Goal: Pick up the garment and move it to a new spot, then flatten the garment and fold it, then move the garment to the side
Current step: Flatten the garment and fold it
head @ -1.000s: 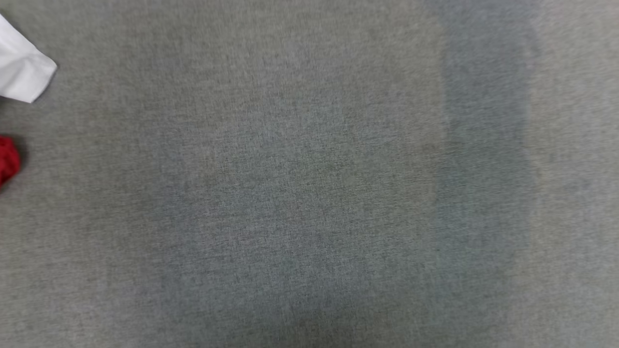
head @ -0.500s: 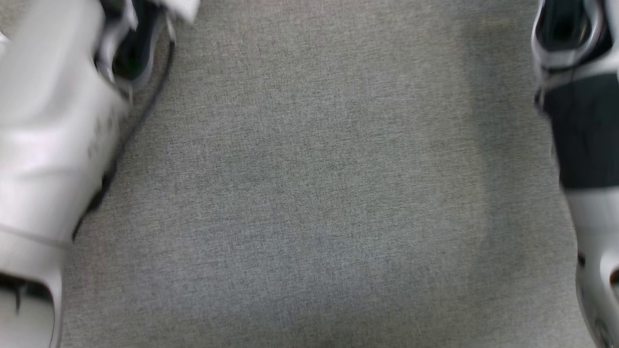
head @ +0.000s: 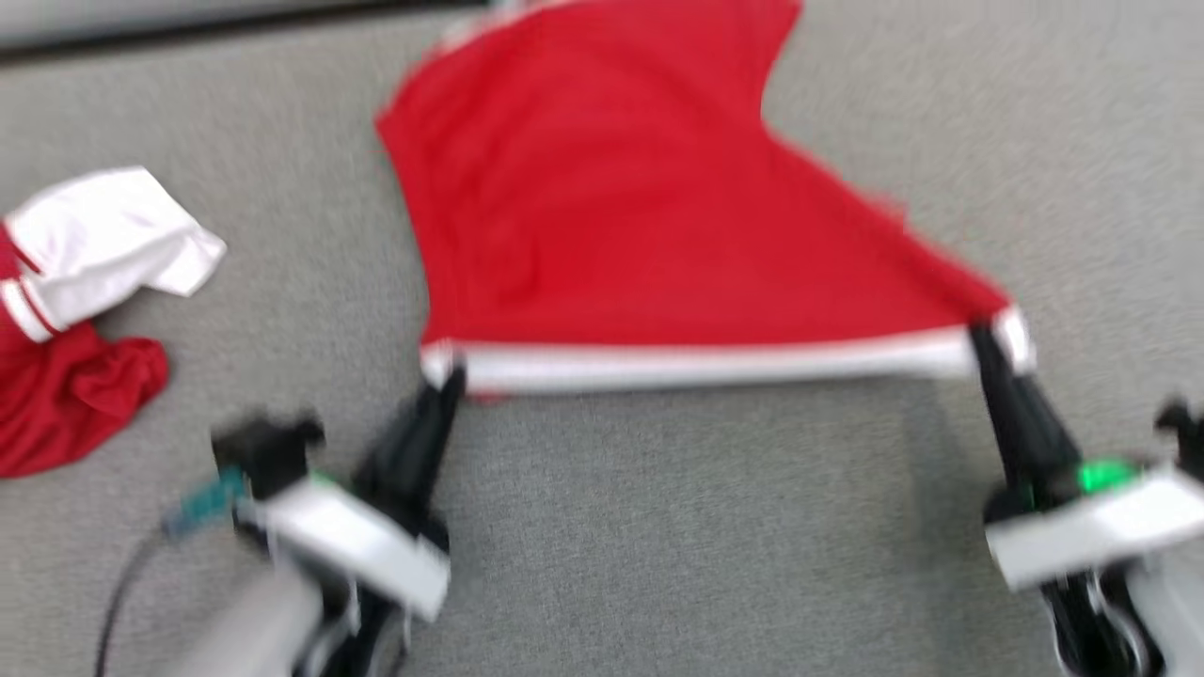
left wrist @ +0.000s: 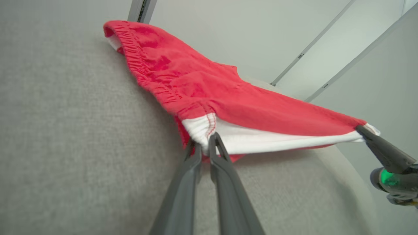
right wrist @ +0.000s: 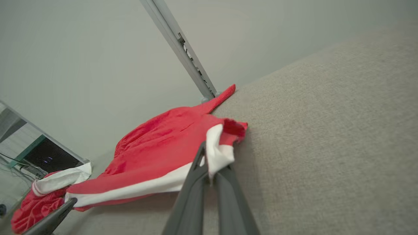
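The garment (head: 640,216) is red with a white band along its near edge. It is stretched flat-ish over the grey fabric surface (head: 705,527) between my two grippers. My left gripper (head: 450,378) is shut on the left end of the white band, and the left wrist view shows its fingers pinching the garment (left wrist: 228,101) at the band (left wrist: 205,143). My right gripper (head: 983,337) is shut on the right corner; in the right wrist view the white corner of the garment (right wrist: 156,147) folds over that gripper (right wrist: 209,173). The band hangs slightly above the surface.
A crumpled pile of red and white clothes (head: 75,310) lies at the far left, also in the right wrist view as the pile (right wrist: 42,195). The surface's far edge (head: 188,38) runs behind the garment. A metal post (right wrist: 183,49) stands at the back.
The head camera has swung: earlier it showed bare grey surface, then blurred forearms; now it shows the garment held between both grippers.
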Controlling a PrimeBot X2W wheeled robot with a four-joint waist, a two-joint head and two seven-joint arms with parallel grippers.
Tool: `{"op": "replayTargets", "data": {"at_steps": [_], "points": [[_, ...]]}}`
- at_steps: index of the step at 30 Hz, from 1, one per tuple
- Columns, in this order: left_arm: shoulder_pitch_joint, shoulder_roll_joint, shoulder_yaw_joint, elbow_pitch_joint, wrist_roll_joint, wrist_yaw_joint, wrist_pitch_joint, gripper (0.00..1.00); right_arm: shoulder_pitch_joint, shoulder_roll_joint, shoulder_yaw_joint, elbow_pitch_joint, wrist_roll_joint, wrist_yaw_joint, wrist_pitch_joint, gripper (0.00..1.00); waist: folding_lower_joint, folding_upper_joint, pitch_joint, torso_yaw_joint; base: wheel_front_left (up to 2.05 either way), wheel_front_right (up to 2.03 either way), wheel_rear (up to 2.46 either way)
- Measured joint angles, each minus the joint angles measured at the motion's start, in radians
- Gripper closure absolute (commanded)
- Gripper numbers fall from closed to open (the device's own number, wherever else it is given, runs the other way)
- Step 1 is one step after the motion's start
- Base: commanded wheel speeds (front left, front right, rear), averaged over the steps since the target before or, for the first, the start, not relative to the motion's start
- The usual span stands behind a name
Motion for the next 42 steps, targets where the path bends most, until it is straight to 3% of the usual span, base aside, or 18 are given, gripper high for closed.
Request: {"op": "replayTargets", "data": {"at_steps": [7, 11, 14, 20, 27, 36, 42], "points": [[0.461, 0.026, 0.017, -0.208, -0.027, 0.107, 0.003, 1.00, 0.447, -0.050, -0.086, -0.161, -0.030, 0.001, 0.048, 1.00, -0.0001, 0.0000, -0.203, 0.003, 0.00, 0.00, 0.00], [0.586, 0.044, 0.035, -0.349, -0.043, 0.166, 0.003, 1.00, 0.616, -0.009, -0.160, -0.269, -0.047, 0.001, 0.090, 1.00, -0.0002, 0.0000, -0.271, 0.023, 0.00, 0.00, 0.00], [0.615, 0.054, 0.041, -0.418, -0.054, 0.186, 0.010, 1.00, 0.636, 0.024, -0.204, -0.302, -0.086, 0.000, 0.131, 1.00, -0.0002, 0.0000, -0.273, 0.046, 0.00, 0.00, 0.00], [0.530, 0.047, 0.067, -0.501, -0.088, 0.212, 0.077, 1.00, 0.410, 0.079, -0.226, -0.279, -0.117, 0.000, 0.237, 1.00, -0.0001, 0.0000, -0.194, 0.069, 0.00, 0.00, 0.00], [0.332, 0.034, 0.060, -0.526, -0.100, 0.218, 0.217, 1.00, 0.056, 0.026, -0.215, -0.130, -0.155, 0.000, 0.376, 1.00, -0.0002, 0.0000, -0.075, 0.146, 0.00, 0.00, 0.00], [0.112, -0.086, 0.045, -0.454, -0.170, 0.225, 0.337, 1.00, -0.212, -0.056, -0.188, 0.059, -0.164, 0.000, 0.509, 1.00, -0.0001, 0.0000, 0.008, 0.287, 0.00, 0.00, 0.00], [0.016, -0.139, 0.049, -0.340, -0.178, 0.221, 0.353, 1.00, -0.315, -0.074, -0.163, 0.134, -0.176, 0.000, 0.543, 1.00, -0.0001, 0.0000, 0.051, 0.323, 0.00, 0.00, 0.00]]}}
